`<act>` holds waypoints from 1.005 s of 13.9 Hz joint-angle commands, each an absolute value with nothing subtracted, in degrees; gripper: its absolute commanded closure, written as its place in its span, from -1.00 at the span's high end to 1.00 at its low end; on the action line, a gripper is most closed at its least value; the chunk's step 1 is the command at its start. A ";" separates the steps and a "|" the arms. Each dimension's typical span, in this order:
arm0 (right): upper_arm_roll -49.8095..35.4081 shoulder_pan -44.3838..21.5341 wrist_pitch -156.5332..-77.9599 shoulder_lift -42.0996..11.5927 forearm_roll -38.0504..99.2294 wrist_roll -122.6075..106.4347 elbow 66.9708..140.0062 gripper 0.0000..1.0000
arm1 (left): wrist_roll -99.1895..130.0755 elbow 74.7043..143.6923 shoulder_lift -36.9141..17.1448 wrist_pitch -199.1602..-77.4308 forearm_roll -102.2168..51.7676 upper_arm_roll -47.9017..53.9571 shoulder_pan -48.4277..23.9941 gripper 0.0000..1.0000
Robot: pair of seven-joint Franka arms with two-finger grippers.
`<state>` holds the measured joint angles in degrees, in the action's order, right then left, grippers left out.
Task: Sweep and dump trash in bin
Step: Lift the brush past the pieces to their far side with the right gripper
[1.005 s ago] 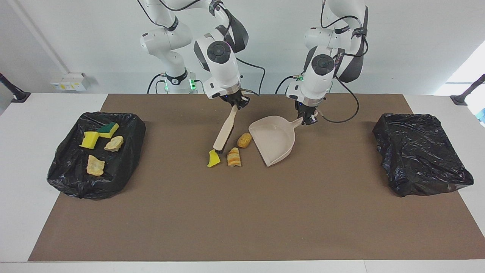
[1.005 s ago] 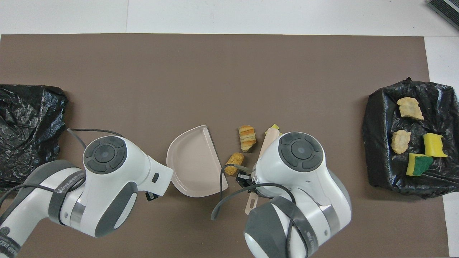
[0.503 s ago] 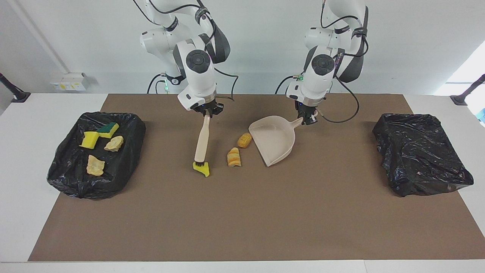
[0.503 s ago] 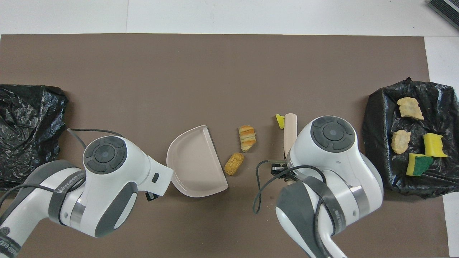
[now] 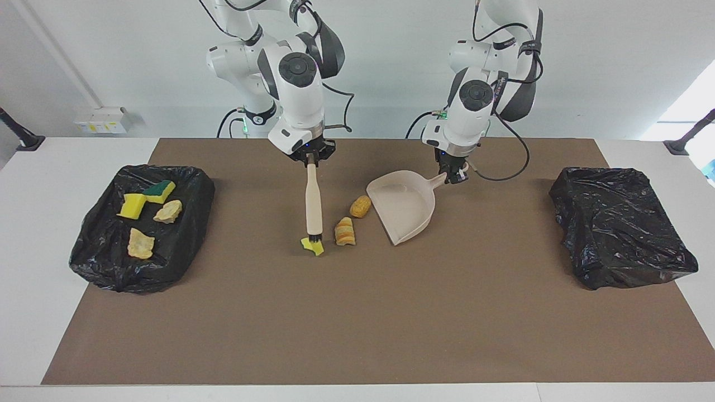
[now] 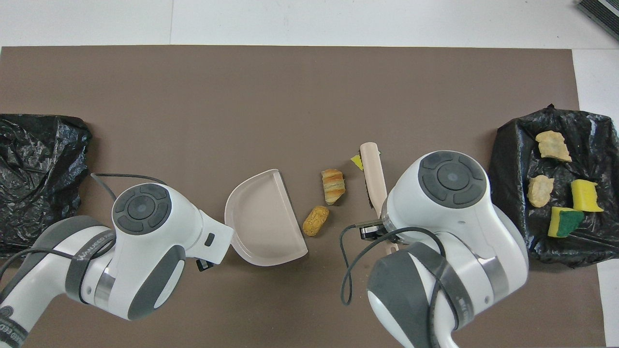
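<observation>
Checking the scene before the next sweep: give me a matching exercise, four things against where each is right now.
Things:
1. dustpan
2. brush
3. green-backed sponge
4. striped bread lump

Places:
A. in the open bin at the right arm's end
B. held by the right gripper, bristles down at a yellow sponge piece
C. on the mat, between brush and dustpan
D. handle held by the left gripper, pan resting on the mat

Pairs: 1-D, 2-B, 3-A, 4-C
</observation>
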<state>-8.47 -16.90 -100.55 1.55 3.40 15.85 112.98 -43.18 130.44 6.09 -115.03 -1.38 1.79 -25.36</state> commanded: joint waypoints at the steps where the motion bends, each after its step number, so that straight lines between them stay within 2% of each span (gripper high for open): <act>1: -8.35 -11.89 -98.97 2.28 3.16 3.65 113.46 -1.00 | -43.51 132.19 7.91 -115.05 -0.79 1.58 -25.40 -1.00; 4: -8.44 -3.37 -99.66 2.72 6.22 -15.33 116.10 -1.00 | -43.51 132.19 7.91 -115.14 -0.70 1.58 -25.40 -1.00; 8: -8.44 -1.50 -99.67 2.81 8.44 -18.72 116.72 -1.00 | -43.51 132.19 7.91 -115.14 -0.70 1.58 -25.40 -1.00; 11: -8.70 -3.68 -100.97 3.34 10.79 -16.45 119.52 -1.00 | -43.51 132.19 7.91 -115.14 -0.70 1.58 -25.40 -1.00; 14: -8.61 -8.43 -109.05 3.26 11.95 -12.14 125.31 -1.00 | -43.51 132.19 7.91 -115.22 -0.79 1.58 -25.40 -1.00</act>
